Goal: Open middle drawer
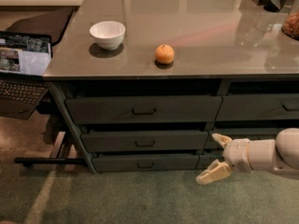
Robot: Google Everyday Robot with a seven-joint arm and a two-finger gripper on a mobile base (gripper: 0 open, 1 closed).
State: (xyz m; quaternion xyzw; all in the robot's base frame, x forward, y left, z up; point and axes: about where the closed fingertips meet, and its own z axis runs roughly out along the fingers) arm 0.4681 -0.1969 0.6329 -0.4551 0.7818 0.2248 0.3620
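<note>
The middle drawer [145,141] is the second of three dark grey-green fronts under the counter's left side, with a small dark loop handle [145,143] at its centre. It sits shut, level with the drawers above and below. My gripper [214,157] comes in from the right at drawer height, to the right of the middle drawer and apart from it. Its two cream fingers are spread wide, one fingertip [219,138] up and one down, with nothing between them.
The top drawer [144,109] and the bottom drawer [145,163] are shut. On the grey counter [196,36] stand a white bowl [107,34] and an orange [164,54]. An open laptop [21,73] sits at the left. Green carpet [140,199] lies in front.
</note>
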